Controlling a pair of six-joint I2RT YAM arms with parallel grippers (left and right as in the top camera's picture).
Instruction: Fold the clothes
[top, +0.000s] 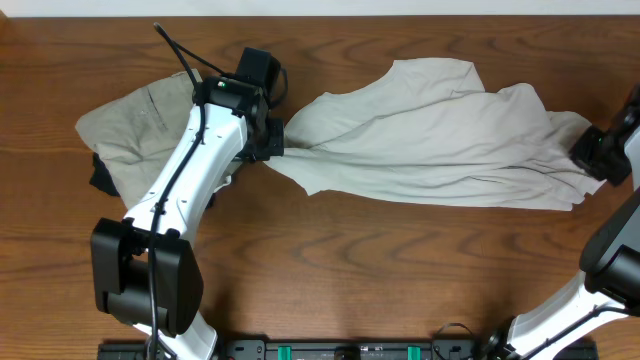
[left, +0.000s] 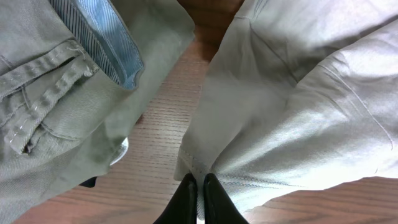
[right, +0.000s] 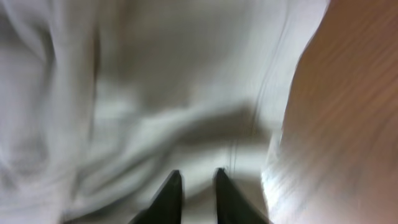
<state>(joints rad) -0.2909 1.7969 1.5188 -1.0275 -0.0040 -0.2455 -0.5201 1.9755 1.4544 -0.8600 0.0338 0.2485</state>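
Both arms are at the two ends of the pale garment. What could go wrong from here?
1. The left gripper is shut on only the hem edge of the large wrinkly cream-white fabric garment, so a strong pull may slip it free.
2. The right gripper shows blurred, with its fingers slightly apart, so its hold on the cloth is uncertain.
3. The khaki-tan garment with stitched seams lies under the left arm and might get dragged along.

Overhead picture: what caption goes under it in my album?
Jaws of the left arm pinch a cream garment spread on the wooden table, khaki garment beside.
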